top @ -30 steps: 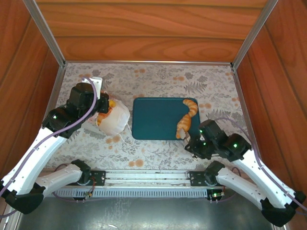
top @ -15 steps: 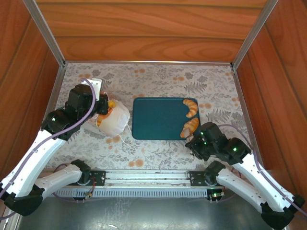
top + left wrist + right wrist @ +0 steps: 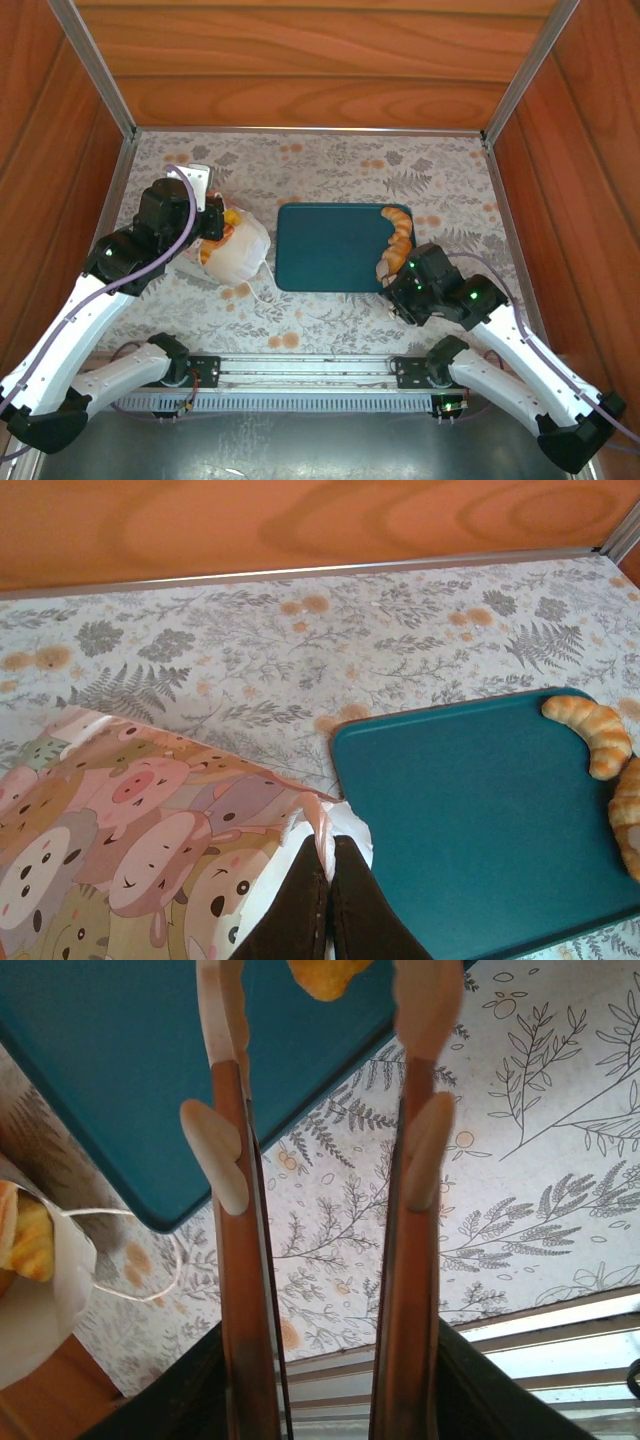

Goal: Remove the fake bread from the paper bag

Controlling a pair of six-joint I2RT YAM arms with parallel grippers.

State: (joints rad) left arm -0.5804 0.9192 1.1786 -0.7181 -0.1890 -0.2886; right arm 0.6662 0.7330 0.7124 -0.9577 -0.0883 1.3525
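Left half of the floral table cover (image 3: 330,165): the left gripper (image 3: 330,895) has its fingers pressed together, pinching the white rim of the paper bag (image 3: 150,830). The bag lies tilted toward the tray, cartoon pigs on its side. The top view shows some fake bread (image 3: 232,218) inside the bag mouth, golden-orange and partly hidden by the paper and the left wrist. A thin cord handle (image 3: 150,1250) loops out onto the table cover by the tray's near left corner.

Centre: a teal tray (image 3: 320,250) lies flat, just beside the bag, mostly bare.

Right edge of the tray: 2 croissants out of the bag, the far croissant (image 3: 398,222) at the far right corner and the near croissant (image 3: 391,260) below it, end to end, about touching.

Near right corner of the tray: the right gripper (image 3: 322,1020) has its fingers spread with nothing gripped; the near croissant's end shows beyond the tips. Wooden walls (image 3: 300,70) enclose 3 sides.
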